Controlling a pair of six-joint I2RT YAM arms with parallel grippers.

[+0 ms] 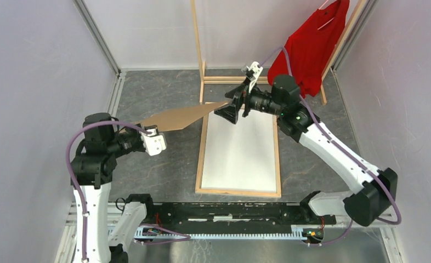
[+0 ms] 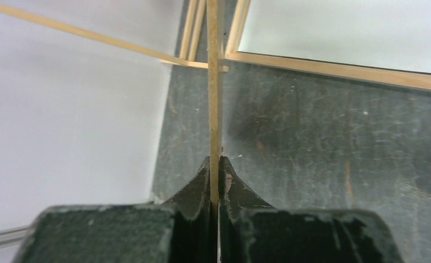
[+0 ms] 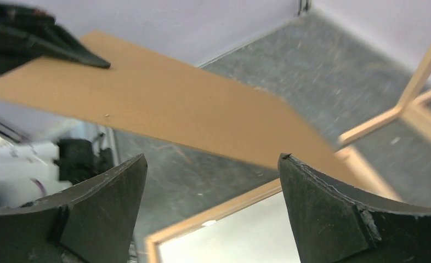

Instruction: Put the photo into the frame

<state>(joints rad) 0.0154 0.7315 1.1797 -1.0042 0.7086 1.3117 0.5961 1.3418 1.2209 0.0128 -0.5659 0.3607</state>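
Above frame (image 1: pixel 240 159), L tool (image 1: pixel 148 130) clamps photo (image 1: pixel 175 118); R tool (image 3: pixel 213 161) spread wide.

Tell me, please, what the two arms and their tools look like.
Both the left arm and right arm have white links and black joint housings, each trailed by a purple cable. A green light glows on the right arm. The left tool and right tool have black, scuffed, wedge-shaped fingers.

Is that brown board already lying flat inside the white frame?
No: the left gripper holds the photo up in the air, slanted, while the frame lies flat on the table below it.
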